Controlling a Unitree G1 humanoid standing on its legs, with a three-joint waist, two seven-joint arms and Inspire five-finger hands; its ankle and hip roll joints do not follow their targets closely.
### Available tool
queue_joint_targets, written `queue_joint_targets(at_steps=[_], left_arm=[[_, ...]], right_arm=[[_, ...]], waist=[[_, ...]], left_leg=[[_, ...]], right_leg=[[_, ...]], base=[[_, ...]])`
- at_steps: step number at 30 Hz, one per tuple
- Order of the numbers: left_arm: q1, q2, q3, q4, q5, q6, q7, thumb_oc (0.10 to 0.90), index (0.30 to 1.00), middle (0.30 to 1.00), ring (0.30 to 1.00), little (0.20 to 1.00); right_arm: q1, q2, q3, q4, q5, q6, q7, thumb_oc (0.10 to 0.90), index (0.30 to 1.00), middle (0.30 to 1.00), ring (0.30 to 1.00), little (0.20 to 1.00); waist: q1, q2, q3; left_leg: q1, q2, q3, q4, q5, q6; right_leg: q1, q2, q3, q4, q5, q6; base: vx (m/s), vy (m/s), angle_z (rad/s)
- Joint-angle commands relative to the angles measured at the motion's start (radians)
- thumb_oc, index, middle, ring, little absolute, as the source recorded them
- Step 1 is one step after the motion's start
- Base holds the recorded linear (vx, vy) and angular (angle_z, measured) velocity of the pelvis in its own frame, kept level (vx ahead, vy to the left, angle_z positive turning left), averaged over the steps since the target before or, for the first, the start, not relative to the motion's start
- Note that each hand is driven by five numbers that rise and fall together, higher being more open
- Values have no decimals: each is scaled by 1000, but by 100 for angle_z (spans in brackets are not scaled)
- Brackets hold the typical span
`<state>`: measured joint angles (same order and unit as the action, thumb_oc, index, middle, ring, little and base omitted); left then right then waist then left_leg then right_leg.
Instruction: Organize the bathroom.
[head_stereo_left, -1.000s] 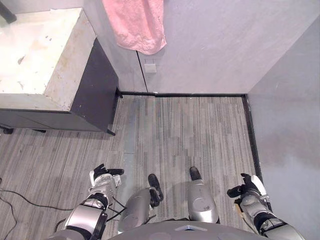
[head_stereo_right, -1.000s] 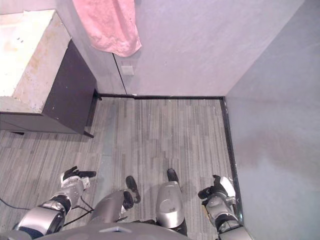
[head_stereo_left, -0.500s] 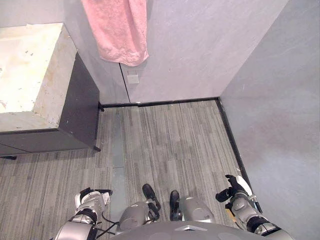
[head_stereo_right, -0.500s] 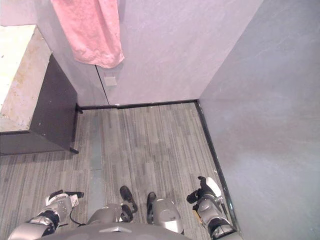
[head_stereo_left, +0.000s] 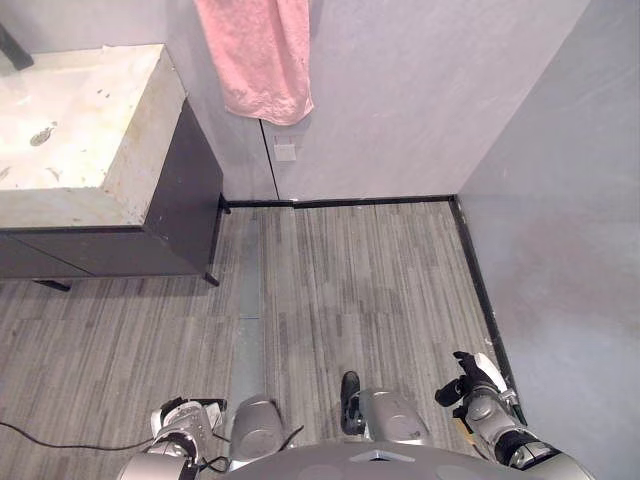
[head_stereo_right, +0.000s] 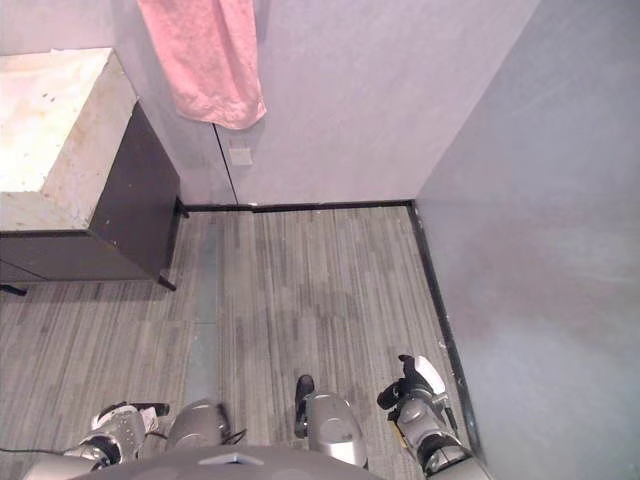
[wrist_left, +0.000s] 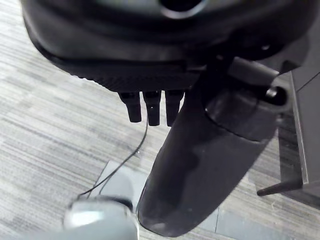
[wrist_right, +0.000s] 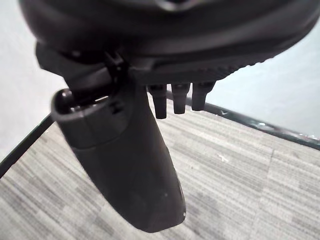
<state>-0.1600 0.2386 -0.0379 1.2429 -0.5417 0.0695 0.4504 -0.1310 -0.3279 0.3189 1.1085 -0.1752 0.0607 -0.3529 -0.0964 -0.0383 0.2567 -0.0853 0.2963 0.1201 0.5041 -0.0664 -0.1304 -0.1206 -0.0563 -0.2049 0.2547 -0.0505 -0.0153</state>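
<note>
Pink towel is hanging flat against the grey wall at the far side of the room, just right of the washbasin. Going left to right: a pale stone washbasin is sitting on a dark vanity cabinet at the far left; the towel is draping down beside it; a small white wall plate is sitting just below the towel's lower edge. Grey striped flooring is running up to a black skirting strip. Low at the near edge, the left hand is hanging with fingers curled, holding nothing. At the near right, the right hand is hanging beside the right wall, fingers likewise curled and empty.
</note>
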Motion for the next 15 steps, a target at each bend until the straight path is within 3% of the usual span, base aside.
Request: queue_joint_targets(at_steps=[1, 2, 3, 4, 5, 6, 8, 9, 11, 12, 13, 14, 15], left_arm=[[-23, 21, -52, -82, 58, -22, 13, 800, 900, 900, 900, 900], [-44, 9, -68, -92, 78, -14, 2, 800, 900, 900, 900, 900], [-44, 9, -68, -92, 78, -14, 2, 800, 900, 900, 900, 900], [-63, 3, -85, -93, 99, -7, -18, 800, 900, 900, 900, 900], [-63, 3, -85, -93, 99, -7, -18, 800, 900, 900, 900, 900], [-66, -1, -106, -109, 100, 4, -15, 800, 900, 900, 900, 900], [-49, 9, -127, -116, 137, 18, -12, 800, 900, 900, 900, 900], [-49, 9, -127, -116, 137, 18, -12, 800, 900, 900, 900, 900], [-25, 28, -127, -109, 159, 39, -2, 800, 900, 900, 900, 900], [-9, 44, -108, -105, 160, 44, 9, 800, 900, 900, 900, 900], [7, 58, -82, -105, 141, 49, 25, 800, 900, 900, 900, 900], [17, 65, -67, -105, 135, 48, 29, 800, 900, 900, 900, 900], [18, 68, -66, -107, 134, 50, 30, 800, 900, 900, 900, 900]], right_arm=[[-33, -61, -18, -22, 111, -1, -85, 800, 900, 900, 900, 900], [-40, -68, -34, -22, 147, 5, -103, 800, 900, 900, 900, 900], [-40, -68, -34, -22, 147, 5, -103, 800, 900, 900, 900, 900], [-41, -75, -62, -22, 181, 7, -117, 800, 900, 900, 900, 900], [-41, -75, -62, -22, 181, 7, -117, 800, 900, 900, 900, 900], [-40, -75, -83, -35, 207, 21, -127, 800, 900, 900, 900, 900], [-28, -63, -108, -48, 190, 27, -121, 800, 900, 900, 900, 900], [-28, -63, -108, -48, 190, 27, -121, 800, 900, 900, 900, 900], [-19, -56, -110, -60, 154, 35, -106, 800, 900, 900, 900, 900], [-21, -53, -102, -72, 129, 41, -88, 800, 900, 900, 900, 900], [-28, -54, -91, -78, 106, 48, -66, 800, 900, 900, 900, 900], [-34, -58, -84, -68, 103, 44, -52, 800, 900, 900, 900, 900], [-36, -57, -82, -65, 105, 43, -53, 800, 900, 900, 900, 900]], waist=[[-45, 56, -16], [-65, 82, -11], [-65, 82, -11], [-87, 105, -6], [-87, 105, -6], [-97, 117, -1], [-91, 110, -1], [-91, 110, -1], [-77, 102, -2], [-72, 103, 0], [-67, 111, 3], [-61, 110, -3], [-59, 107, -4]], left_leg=[[75, -67, 32, -225, 26, 76], [101, -79, 97, -268, -6, 76], [101, -79, 97, -268, -6, 76], [118, -93, 148, -300, -34, 81], [118, -93, 148, -300, -34, 81], [112, -123, 149, -306, -55, 95], [97, -190, 140, -303, -93, 128], [97, -190, 140, -303, -93, 128], [93, -227, 143, -305, -120, 146], [102, -222, 186, -308, -124, 155], [129, -215, 239, -329, -130, 157], [139, -214, 270, -345, -118, 154], [141, -219, 269, -346, -119, 153]], right_leg=[[7, -48, 109, -53, -37, 80], [-14, -78, 111, -46, -24, 103], [-14, -78, 111, -46, -24, 103], [-35, -114, 118, -37, -6, 132], [-35, -114, 118, -37, -6, 132], [-53, -150, 143, -37, 21, 163], [-65, -223, 162, -81, 109, 204], [-65, -223, 162, -81, 109, 204], [-83, -266, 157, -95, 178, 201], [-105, -235, 110, -30, 139, 195], [-111, -187, 23, 52, 41, 201], [-100, -145, -38, 39, 7, 185], [-100, -131, -51, 31, 3, 183]], base=[[-106, 484, 42], [-106, 484, 42], [-82, 555, 51], [-30, 272, 22], [-42, 555, 55], [-2, 476, 45], [32, 524, 33], [51, 288, -19], [48, 266, -61], [68, 307, -67], [60, 177, -69], [66, 102, -94], [42, -23, -118]])
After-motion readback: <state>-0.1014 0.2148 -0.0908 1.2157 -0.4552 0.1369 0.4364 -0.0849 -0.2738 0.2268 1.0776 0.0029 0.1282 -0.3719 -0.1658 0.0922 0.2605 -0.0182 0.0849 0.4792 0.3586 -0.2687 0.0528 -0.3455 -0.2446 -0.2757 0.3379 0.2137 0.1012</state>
